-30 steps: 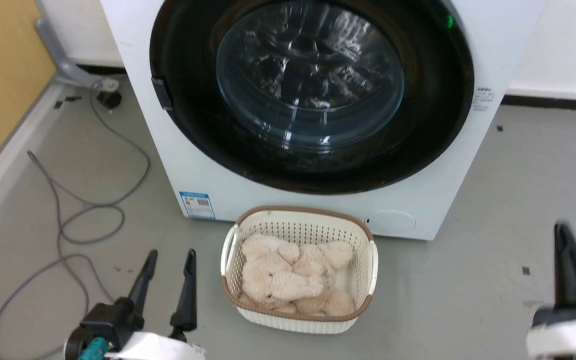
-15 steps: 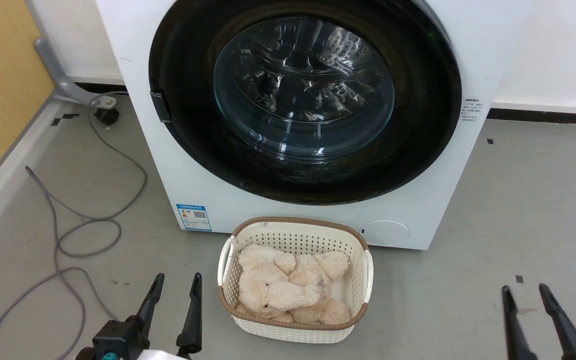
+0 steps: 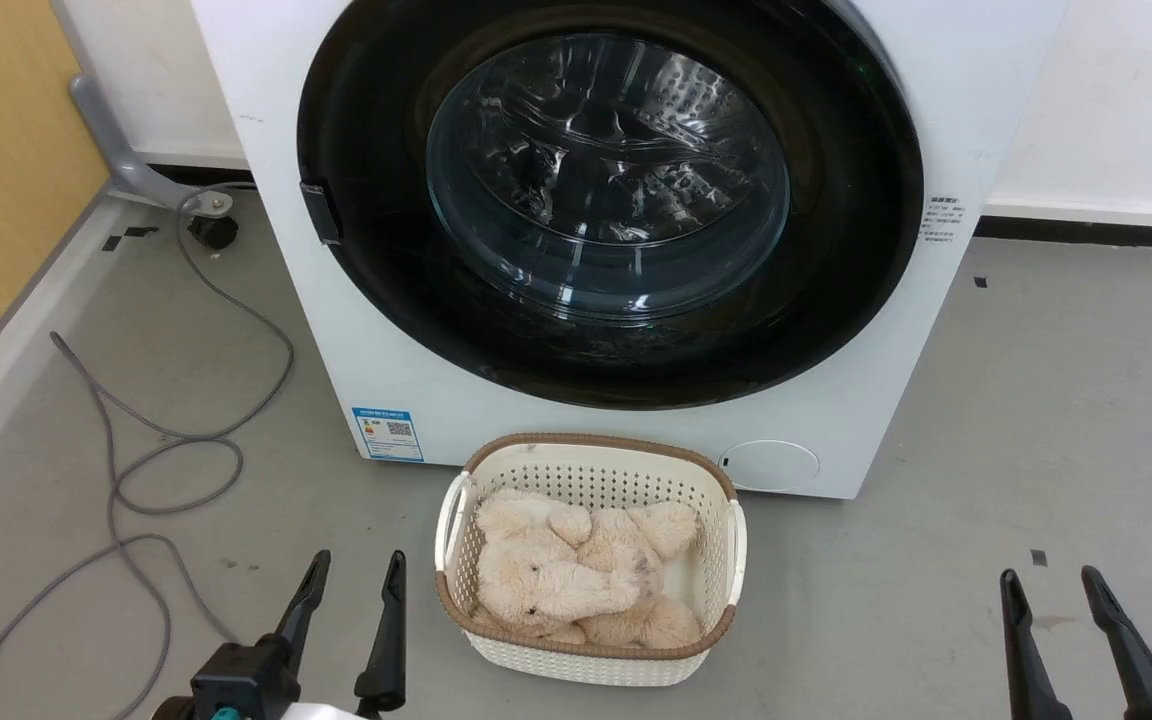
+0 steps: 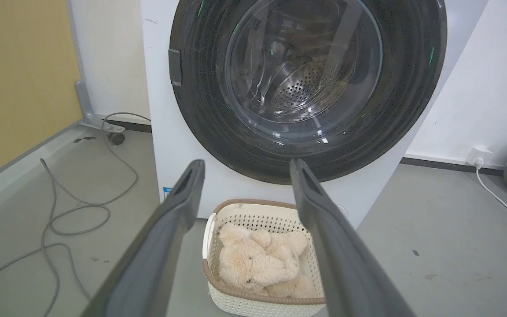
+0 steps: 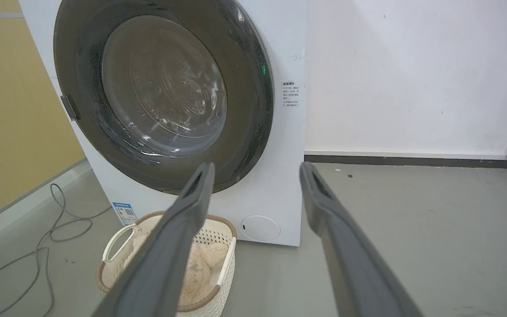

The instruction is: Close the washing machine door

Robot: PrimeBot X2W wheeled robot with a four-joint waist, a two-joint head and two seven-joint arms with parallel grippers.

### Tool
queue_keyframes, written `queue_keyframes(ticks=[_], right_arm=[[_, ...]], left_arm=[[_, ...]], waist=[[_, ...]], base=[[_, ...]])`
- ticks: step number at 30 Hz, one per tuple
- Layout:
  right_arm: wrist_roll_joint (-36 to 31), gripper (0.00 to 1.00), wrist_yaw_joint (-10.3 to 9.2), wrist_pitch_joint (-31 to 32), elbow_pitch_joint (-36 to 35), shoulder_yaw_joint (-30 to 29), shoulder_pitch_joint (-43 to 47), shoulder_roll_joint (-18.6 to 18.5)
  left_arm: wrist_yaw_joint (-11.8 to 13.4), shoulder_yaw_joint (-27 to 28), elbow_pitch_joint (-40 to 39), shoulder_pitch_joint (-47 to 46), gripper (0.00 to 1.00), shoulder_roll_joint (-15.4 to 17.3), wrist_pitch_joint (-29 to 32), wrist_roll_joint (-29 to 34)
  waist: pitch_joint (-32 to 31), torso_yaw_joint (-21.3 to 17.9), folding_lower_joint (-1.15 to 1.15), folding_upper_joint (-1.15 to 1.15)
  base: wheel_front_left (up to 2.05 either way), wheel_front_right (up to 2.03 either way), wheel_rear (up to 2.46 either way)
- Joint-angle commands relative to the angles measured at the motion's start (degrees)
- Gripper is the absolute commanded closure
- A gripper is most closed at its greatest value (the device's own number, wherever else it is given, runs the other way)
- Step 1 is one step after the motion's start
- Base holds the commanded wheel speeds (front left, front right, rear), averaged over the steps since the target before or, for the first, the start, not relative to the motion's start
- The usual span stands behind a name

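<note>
Door: the washing machine door (image 3: 616, 200) is sitting flush against the white front of the washing machine (image 3: 836, 440); you are facing it well ahead of both sets of jaws, between them.
Left jaws: they are standing open, fingers parted with nothing between them, hanging over the floor (image 3: 936, 620) short of the machine.
Right jaws: they are standing open as well, empty, well apart from the door.
Basket: the white basket (image 3: 596, 440) is sitting on the floor close before the machine, just right of your left jaws, holding a cream plush toy (image 3: 556, 580).
Cable: a grey cable (image 3: 136, 470) is looping over the floor left of your left jaws.
</note>
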Motion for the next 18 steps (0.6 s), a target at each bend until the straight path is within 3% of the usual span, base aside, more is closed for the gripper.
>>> queue_keyframes(ticks=[1,2,18], right_arm=[[0.1,0.0,-0.04,-0.3,-0.4,0.2,-0.1,0.3],[0.0,1.0,0.0,0.0,0.0,0.2,0.0,0.0],[-0.8,1.0,0.0,1.5,0.1,0.9,-1.1,0.1]], left_arm=[[0.2,0.0,0.3,0.5,0.0,0.0,-0.2,0.2],[0.0,-0.1,0.2,0.0,1.0,0.0,0.1,0.0],[0.6,0.2,-0.7,-0.3,1.0,0.0,1.6,1.1]], waist=[[0.0,0.0,0.0,0.0],[0.0,0.0,0.0,0.0],[0.1,-0.5,0.0,0.0]], base=[[0.0,0.0,0.0],[0.0,0.0,0.0],[0.0,0.0,0.0]])
